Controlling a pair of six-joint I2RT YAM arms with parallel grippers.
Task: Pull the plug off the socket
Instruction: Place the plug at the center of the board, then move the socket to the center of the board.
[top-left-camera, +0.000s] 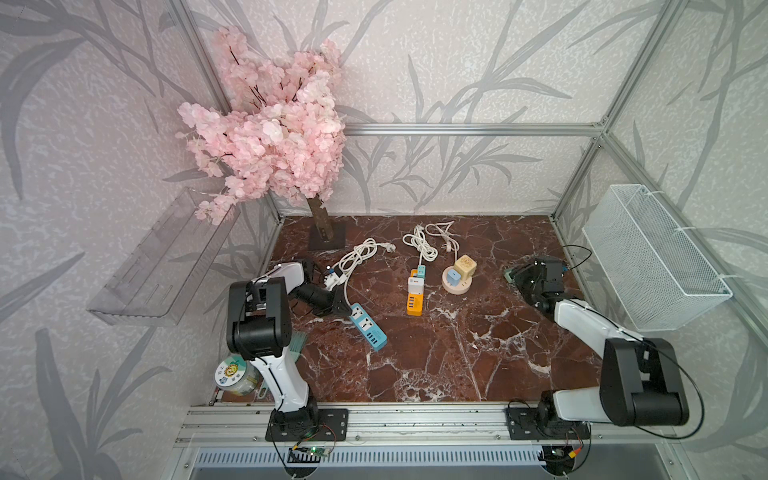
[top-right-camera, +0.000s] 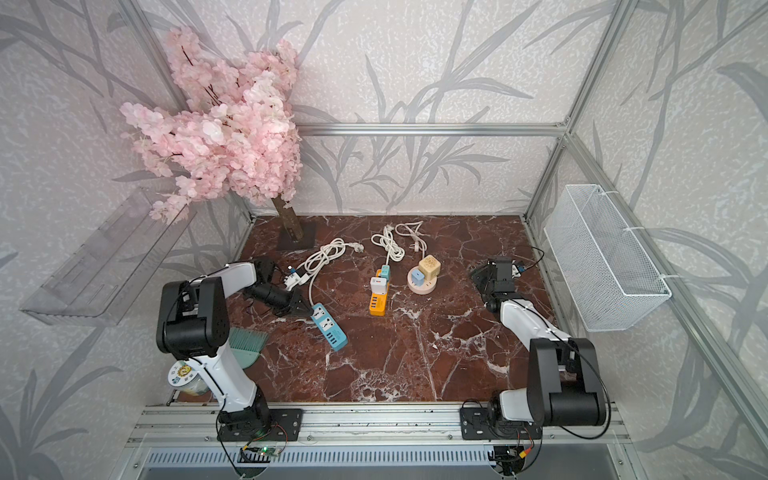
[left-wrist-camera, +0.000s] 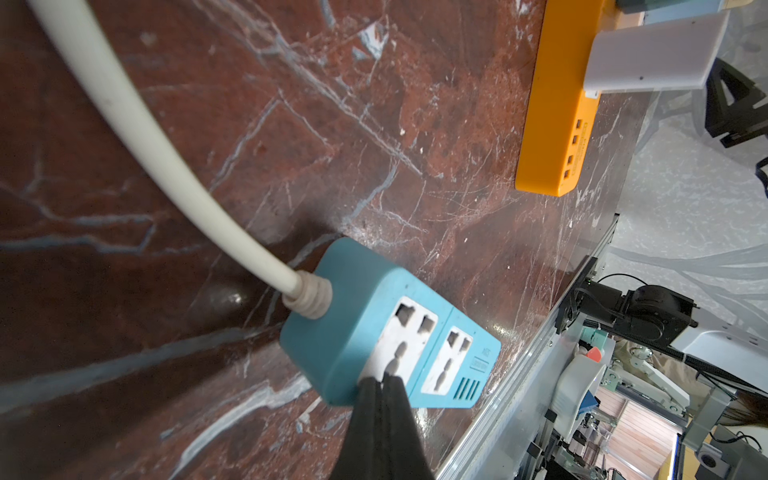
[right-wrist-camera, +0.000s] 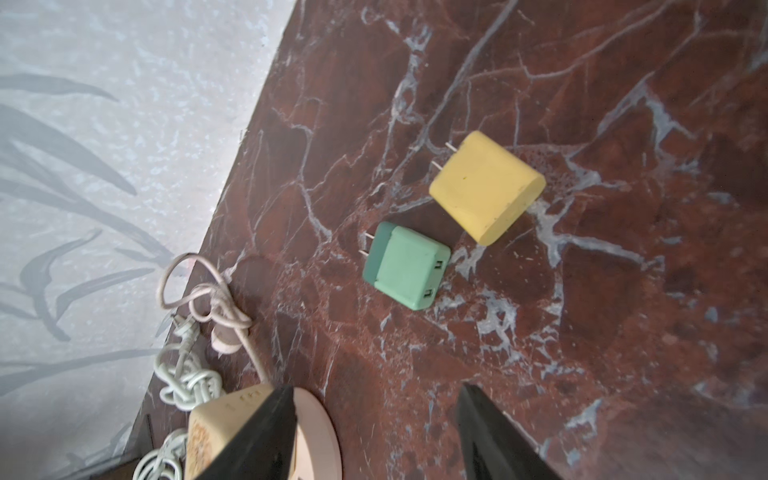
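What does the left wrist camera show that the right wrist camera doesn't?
Only the left wrist view: the blue power strip with both sockets empty, its white cable, the shut left gripper tipped against it, and the orange power strip carrying a white adapter. Only the right wrist view: a yellow charger and a green charger lying unplugged, the pink round socket, and the open right gripper. Both: the red marble tabletop.

No legible text; tiny print on the blue strip (left-wrist-camera: 390, 328) just beyond the left gripper (left-wrist-camera: 383, 377) is blurred; the jar lid (top-left-camera: 230, 371) label too small.
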